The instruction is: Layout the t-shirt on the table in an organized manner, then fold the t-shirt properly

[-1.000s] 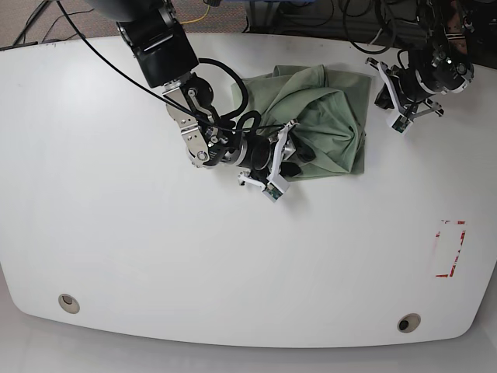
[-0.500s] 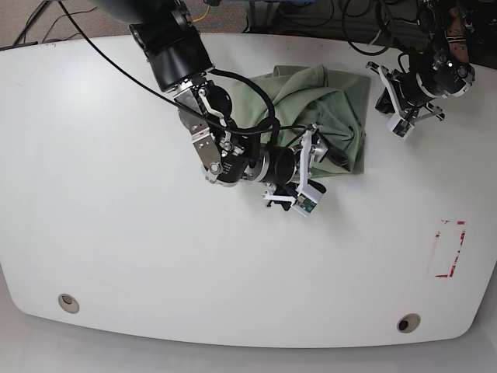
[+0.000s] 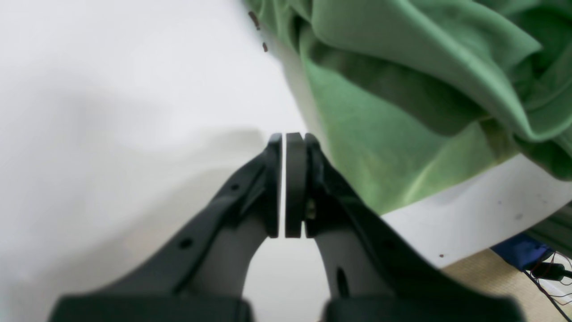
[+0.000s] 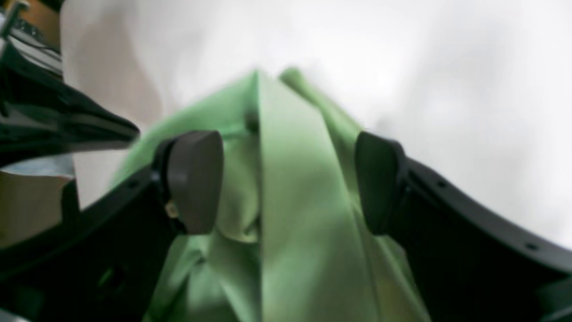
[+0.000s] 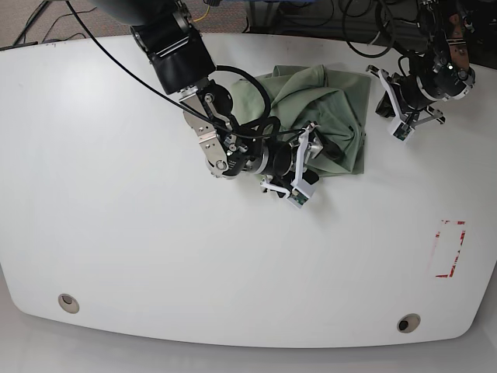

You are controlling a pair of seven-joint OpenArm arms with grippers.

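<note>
The pale green t-shirt (image 5: 334, 116) lies bunched and wrinkled on the far middle of the white table (image 5: 155, 249). My right gripper (image 5: 317, 155) is at the shirt's near-left edge. In the right wrist view this gripper (image 4: 288, 179) is open, and a raised fold of the t-shirt (image 4: 286, 188) runs between its fingers (image 4: 196, 179). My left gripper (image 5: 386, 101) hovers just right of the shirt. In the left wrist view the left gripper (image 3: 284, 188) is shut with nothing between its pads, and the t-shirt (image 3: 402, 112) lies beside it without touching.
A red tape outline (image 5: 449, 249) marks the table's right side. Two grommet holes (image 5: 68, 302) (image 5: 408, 322) sit near the front edge. The right arm's black body and cables (image 5: 175, 54) cross the back left. The table's edge (image 3: 469, 232) runs close by the left gripper.
My right gripper went right along the shirt's near edge, then drew back slightly up and left over the fold. The left gripper barely shifted. The shirt lies much as before.
</note>
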